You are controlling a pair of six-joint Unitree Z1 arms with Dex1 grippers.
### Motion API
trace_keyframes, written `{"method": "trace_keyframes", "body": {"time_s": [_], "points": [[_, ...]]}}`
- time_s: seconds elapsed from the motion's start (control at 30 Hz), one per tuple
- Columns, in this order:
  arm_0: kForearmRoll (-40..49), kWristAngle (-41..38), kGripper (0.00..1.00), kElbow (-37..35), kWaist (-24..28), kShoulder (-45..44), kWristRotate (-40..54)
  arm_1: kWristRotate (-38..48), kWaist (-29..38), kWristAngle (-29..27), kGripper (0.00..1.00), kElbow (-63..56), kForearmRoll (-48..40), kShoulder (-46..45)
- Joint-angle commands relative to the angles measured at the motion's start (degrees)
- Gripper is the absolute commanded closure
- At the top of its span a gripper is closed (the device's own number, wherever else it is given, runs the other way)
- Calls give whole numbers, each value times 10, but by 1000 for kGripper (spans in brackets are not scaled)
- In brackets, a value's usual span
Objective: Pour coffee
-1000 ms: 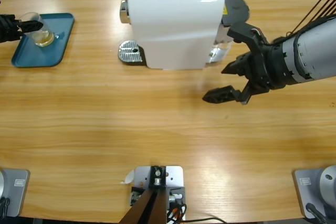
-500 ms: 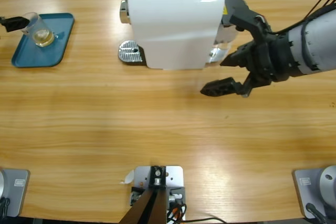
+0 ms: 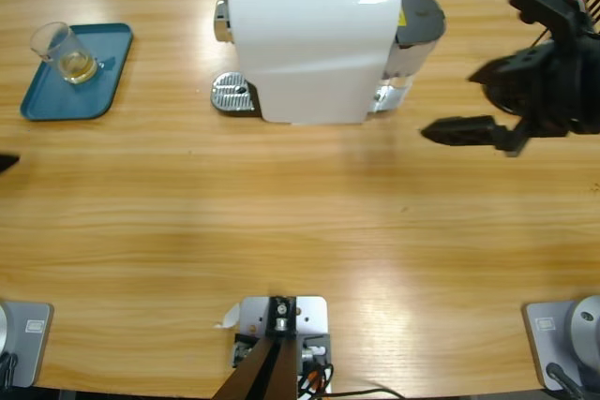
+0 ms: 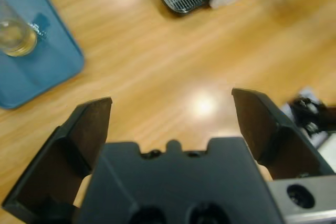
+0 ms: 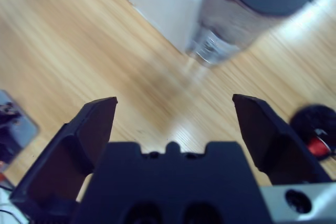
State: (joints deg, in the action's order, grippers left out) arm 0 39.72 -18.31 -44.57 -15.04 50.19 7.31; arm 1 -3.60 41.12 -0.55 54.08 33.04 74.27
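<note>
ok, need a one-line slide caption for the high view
Glass tumbler of coffee on blue tray, left of white coffee machine; open right pincer empty beside machine.

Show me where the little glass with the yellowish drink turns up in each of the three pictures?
High view: the glass stands upright at upper left, on the blue tray.
Left wrist view: the glass is at the left edge, partly cut off, on the same tray.
Right wrist view: not in it.
Shared landmark: the white coffee machine.
</note>
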Motion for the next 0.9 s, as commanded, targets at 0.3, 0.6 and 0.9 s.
{"method": "trace_keyframes", "body": {"time_s": [0.3,0.6,0.9], "points": [[30,30,0,-4,-26,-40,-27,12,5,-53,0,-64,23,-78],[-7,25,0,17,-26,-45,-36,18,5,-55,0,-72,18,-99],[-18,29,0,25,-26,-51,-47,20,5,-55,0,-77,13,-110]]}}
